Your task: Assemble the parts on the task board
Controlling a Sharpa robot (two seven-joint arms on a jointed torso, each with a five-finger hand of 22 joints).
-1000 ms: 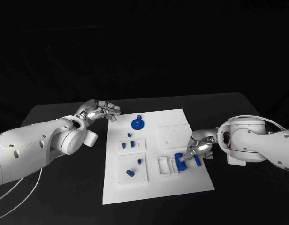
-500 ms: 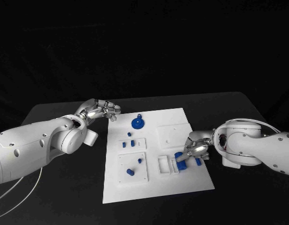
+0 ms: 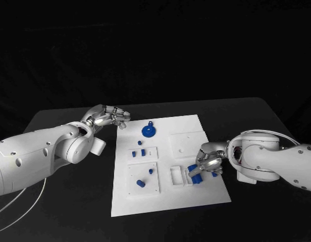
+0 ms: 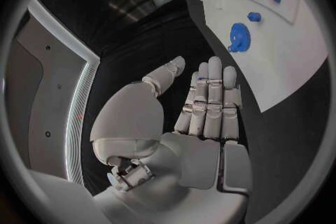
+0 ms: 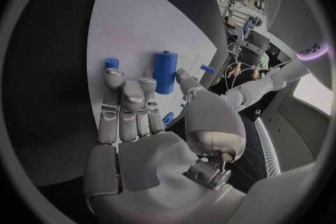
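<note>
Right hand (image 3: 208, 165) is creeping leftward over the task board (image 3: 171, 201) versus a second ago; left hand (image 3: 109, 117) is staying put off the board's far-left corner, fingers apart, holding nothing. Right wrist view is showing a smooth blue cylinder (image 5: 165, 71) lying flat on the white plate, long axis along the fingers (image 5: 123, 102), just beyond them; grip on it can't be determined. Head view is showing the cylinder too, under the right fingers.
</note>
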